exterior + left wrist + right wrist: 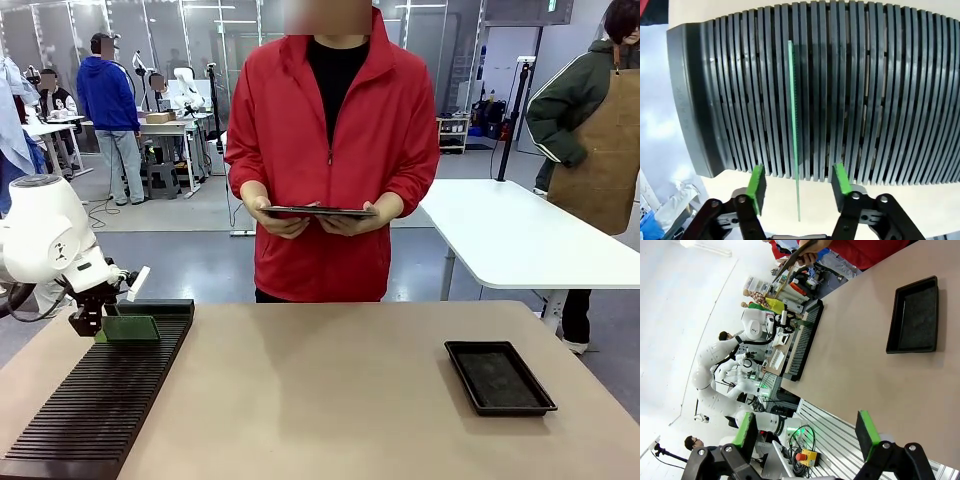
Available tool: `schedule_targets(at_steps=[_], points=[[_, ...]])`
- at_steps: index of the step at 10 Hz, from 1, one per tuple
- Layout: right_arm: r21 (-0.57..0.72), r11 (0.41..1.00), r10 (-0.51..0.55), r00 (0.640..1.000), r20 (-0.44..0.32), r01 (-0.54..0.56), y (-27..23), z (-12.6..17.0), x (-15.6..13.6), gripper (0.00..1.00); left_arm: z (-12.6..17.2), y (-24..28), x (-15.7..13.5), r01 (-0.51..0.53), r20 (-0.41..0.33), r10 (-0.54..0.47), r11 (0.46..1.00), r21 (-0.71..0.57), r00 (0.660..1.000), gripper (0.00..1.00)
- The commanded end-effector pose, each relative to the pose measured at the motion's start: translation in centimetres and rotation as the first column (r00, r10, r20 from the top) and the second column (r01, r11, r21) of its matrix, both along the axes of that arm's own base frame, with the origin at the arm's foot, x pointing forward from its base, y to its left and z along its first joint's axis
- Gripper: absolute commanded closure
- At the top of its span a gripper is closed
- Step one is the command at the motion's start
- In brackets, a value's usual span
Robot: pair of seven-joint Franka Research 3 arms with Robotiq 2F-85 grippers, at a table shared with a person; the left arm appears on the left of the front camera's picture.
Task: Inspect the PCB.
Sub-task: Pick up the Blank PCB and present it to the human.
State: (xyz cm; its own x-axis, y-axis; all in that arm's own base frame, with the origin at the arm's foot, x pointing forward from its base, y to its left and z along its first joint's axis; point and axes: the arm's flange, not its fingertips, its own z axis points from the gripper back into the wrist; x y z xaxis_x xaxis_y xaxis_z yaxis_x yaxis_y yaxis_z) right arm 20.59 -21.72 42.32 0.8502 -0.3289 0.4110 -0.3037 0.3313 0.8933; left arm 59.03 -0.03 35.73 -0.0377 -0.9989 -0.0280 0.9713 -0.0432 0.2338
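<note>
Surface (pixel 320 400): rack on the robot's left, tray on its right, well apart. A person (pixel 330 150) stands at the far side holding a tablet (pixel 318 211) in both hands, looking down at it.

Progress, my read: early. The pick isn't made and no inspection has started. Still to do: clamp, lift out of the slot, present the board for checking, then set it down somewhere, probably the tray.

Containers:
- Rack (pixel 90 410): long black slotted one, with a single PCB (pixel 132 328) standing on edge in a slot near the far end. The other slots I can see are empty.
- Tray (pixel 498 376): shallow, black, nothing in it.

Left fingers (pixel 757 187): apart, one green pad on each side of the PCB's top edge with a gap on both sides, so they are not touching it. Alignment looks good for a straight pinch.

Right fingers (pixel 746 432): apart, holding nothing, parked off the near edge of the surface, well away from the tray.
</note>
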Motion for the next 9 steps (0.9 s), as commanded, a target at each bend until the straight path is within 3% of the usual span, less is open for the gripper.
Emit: schedule_targets(at_steps=[1,7,9], points=[[-0.001,1.0,0.002,1.0,0.025,-0.002,-0.1,0.2,0.0,0.0,0.4,0.2,1.0,-0.01,-0.053,0.008,0.999,-0.032,0.999,1.0],[-0.001,1.0,0.002,1.0,0.025,-0.002,-0.1,0.2,0.0,0.0,0.6,0.2,0.4,-0.024,-0.078,0.022,0.999,-0.024,0.997,1.0],[-0.001,1.0,0.002,1.0,0.025,-0.002,-0.1,0.2,0.0,0.0,3.7,0.3,-1.2,-0.11,-0.103,0.099,0.987,-0.114,0.99,1.0]])
